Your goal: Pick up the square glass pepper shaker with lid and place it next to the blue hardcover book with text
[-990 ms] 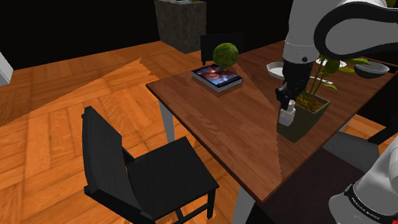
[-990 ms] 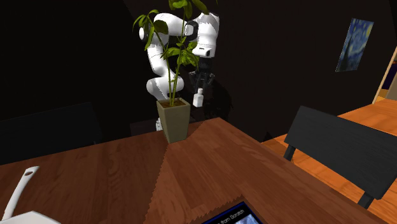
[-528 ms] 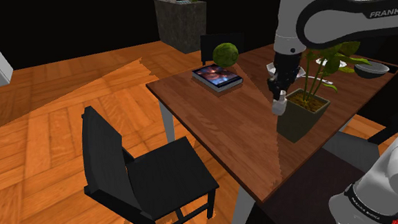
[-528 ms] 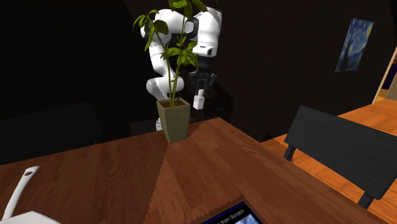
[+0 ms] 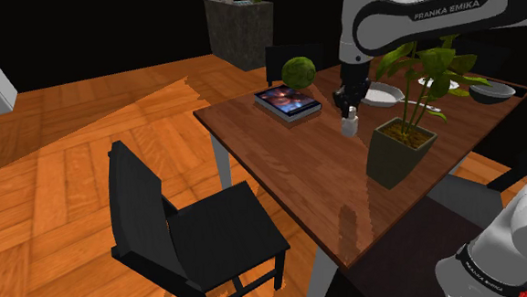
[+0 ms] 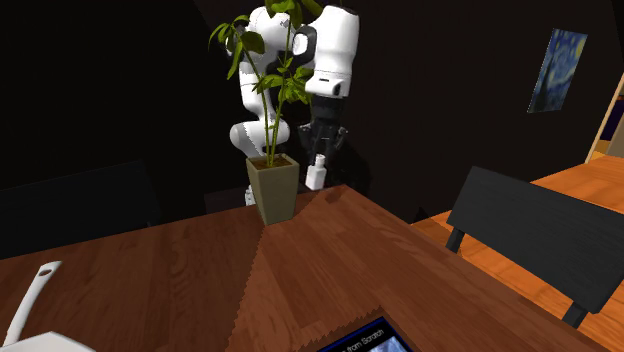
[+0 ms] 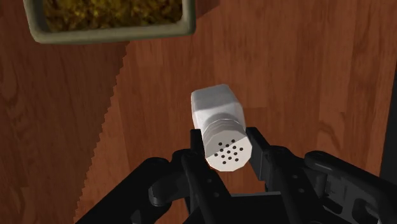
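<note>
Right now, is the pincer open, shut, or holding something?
The pincer is shut on the white pepper shaker, gripping it near its perforated lid.

The white arm (image 5: 423, 17) arches forward, its gripper (image 5: 349, 115) pointing straight down and clasping the pepper shaker (image 5: 348, 128).

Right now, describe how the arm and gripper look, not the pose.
The arm has rounded white links with dark joints, and light FRANKA EMIKA lettering on one link. The gripper is all black, with two blocky fingers.
</note>
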